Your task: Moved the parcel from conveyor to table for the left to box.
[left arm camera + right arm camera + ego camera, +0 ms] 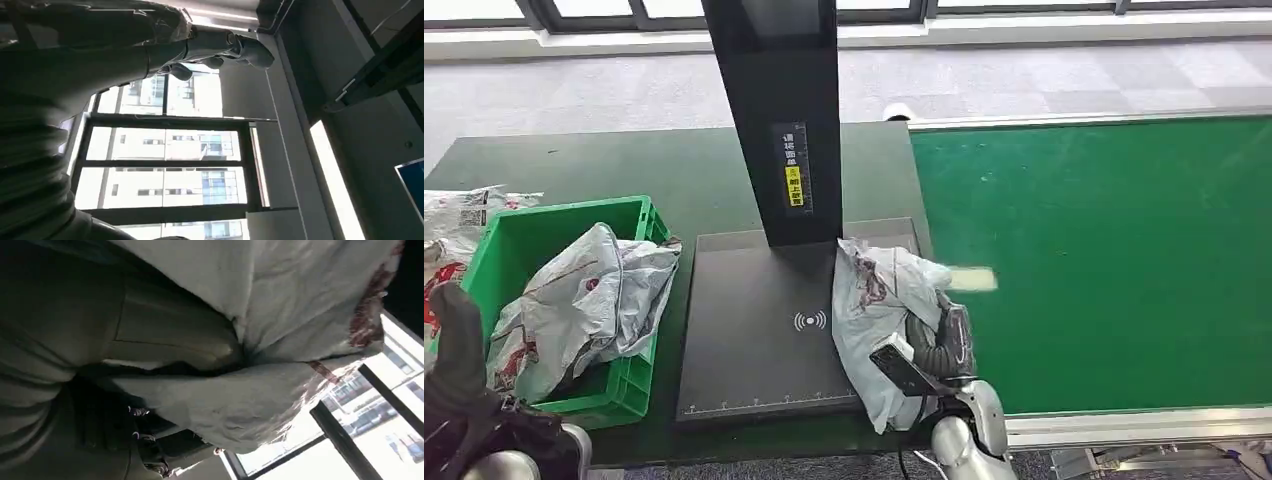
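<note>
The green conveyor (1114,260) fills the right side of the head view, and the dark green table (674,165) adjoins it on the left. A black scanner platform (754,340) lies on the table with a black post (774,110) rising from its far edge. Left of the platform stands a green box (499,250) holding a crumpled white bag (584,300). The parcel (874,310), a wrinkled white bag with red print, lies on the platform's right edge, against the conveyor. The right hand (939,345) holds it from the conveyor side; in the right wrist view its thumb (170,342) presses into a fold of the bag. The left hand (459,380) is raised beside the box, fingers (215,47) apart, holding nothing.
</note>
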You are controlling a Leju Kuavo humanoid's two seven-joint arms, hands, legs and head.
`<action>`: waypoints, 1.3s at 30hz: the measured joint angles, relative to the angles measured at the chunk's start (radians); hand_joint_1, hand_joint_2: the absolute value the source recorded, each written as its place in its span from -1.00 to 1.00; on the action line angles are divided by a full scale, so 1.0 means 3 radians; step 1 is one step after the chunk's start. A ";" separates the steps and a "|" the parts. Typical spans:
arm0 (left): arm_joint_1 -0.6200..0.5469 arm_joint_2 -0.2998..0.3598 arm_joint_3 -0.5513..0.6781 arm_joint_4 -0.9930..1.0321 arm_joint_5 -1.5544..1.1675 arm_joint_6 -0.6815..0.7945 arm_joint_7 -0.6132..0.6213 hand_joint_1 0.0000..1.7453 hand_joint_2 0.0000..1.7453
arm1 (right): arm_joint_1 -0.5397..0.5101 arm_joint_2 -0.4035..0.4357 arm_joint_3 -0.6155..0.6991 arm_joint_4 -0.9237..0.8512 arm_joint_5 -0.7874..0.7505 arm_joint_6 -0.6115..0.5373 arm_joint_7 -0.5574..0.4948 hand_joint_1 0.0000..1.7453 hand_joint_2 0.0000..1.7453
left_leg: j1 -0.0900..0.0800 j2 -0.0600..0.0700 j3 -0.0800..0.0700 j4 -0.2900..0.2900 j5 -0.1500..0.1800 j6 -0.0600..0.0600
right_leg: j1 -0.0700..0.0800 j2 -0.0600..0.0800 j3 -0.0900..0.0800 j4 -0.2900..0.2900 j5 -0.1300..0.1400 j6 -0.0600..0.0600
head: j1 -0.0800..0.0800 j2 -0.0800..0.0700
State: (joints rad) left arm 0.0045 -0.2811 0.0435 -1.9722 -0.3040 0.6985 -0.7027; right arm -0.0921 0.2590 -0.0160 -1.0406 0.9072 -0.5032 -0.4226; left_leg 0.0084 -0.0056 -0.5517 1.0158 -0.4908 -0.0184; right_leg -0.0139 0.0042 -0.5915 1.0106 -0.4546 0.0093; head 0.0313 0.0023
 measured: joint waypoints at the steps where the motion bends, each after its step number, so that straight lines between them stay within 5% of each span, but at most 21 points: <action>1: 0.0004 0.0000 0.0000 -0.0002 0.0000 0.0001 0.0000 -1.00 1.00 | -0.0007 -0.0004 -0.0006 0.0035 0.0005 0.0000 0.0042 -1.00 1.00 | 0.0000 0.0000 0.0000 0.0000 0.0000 0.0000 | 0.0000 0.0000 0.0000 0.0000 0.0000 0.0000 | 0.0000 0.0000; 27: 0.0028 0.0000 0.0000 -0.0001 -0.0004 0.0000 0.0000 -1.00 1.00 | -0.0083 -0.0029 -0.0080 0.0271 -0.0047 -0.0009 0.0065 -1.00 1.00 | 0.0000 0.0001 0.0001 0.0000 0.0000 0.0000 | 0.0000 0.0001 0.0000 0.0000 0.0000 0.0000 | 0.0000 0.0000; 32: 0.0025 0.0000 0.0000 0.0006 -0.0014 0.0000 0.0000 -1.00 1.00 | -0.0069 -0.0027 -0.0113 0.0244 -0.0269 -0.0214 -0.0214 -1.00 1.00 | -0.0001 0.0001 0.0002 0.0000 0.0000 0.0000 | 0.0000 0.0001 -0.0001 0.0000 0.0000 0.0000 | 0.0000 0.0000; 35: 0.0003 0.0000 -0.0003 0.0052 -0.0014 0.0000 0.0000 -1.00 1.00 | 0.0037 0.0037 -0.0232 -0.0115 -0.1031 -0.0609 -0.0807 -1.00 1.00 | -0.0001 -0.0001 0.0002 0.0001 0.0000 0.0000 | 0.0000 0.0000 -0.0001 0.0000 0.0000 0.0000 | 0.0000 0.0000; 39: -0.0082 0.0000 -0.0094 0.0256 -0.0099 0.0000 0.0001 -1.00 1.00 | 0.0250 0.0112 -0.0314 -0.0834 -0.1390 -0.0663 -0.0923 -1.00 1.00 | -0.0002 0.0000 0.0001 0.0001 -0.0001 0.0000 | -0.0001 0.0000 -0.0003 0.0000 0.0000 0.0000 | 0.0000 0.0000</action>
State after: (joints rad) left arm -0.0202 -0.2811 0.0154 -1.8954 -0.3337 0.6985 -0.7023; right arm -0.0172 0.2925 -0.1102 -1.2909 0.4902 -0.7019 -0.6996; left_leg 0.0077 -0.0056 -0.5514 1.0160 -0.4910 -0.0183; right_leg -0.0143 0.0043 -0.5924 1.0105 -0.4546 0.0094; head 0.0313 0.0023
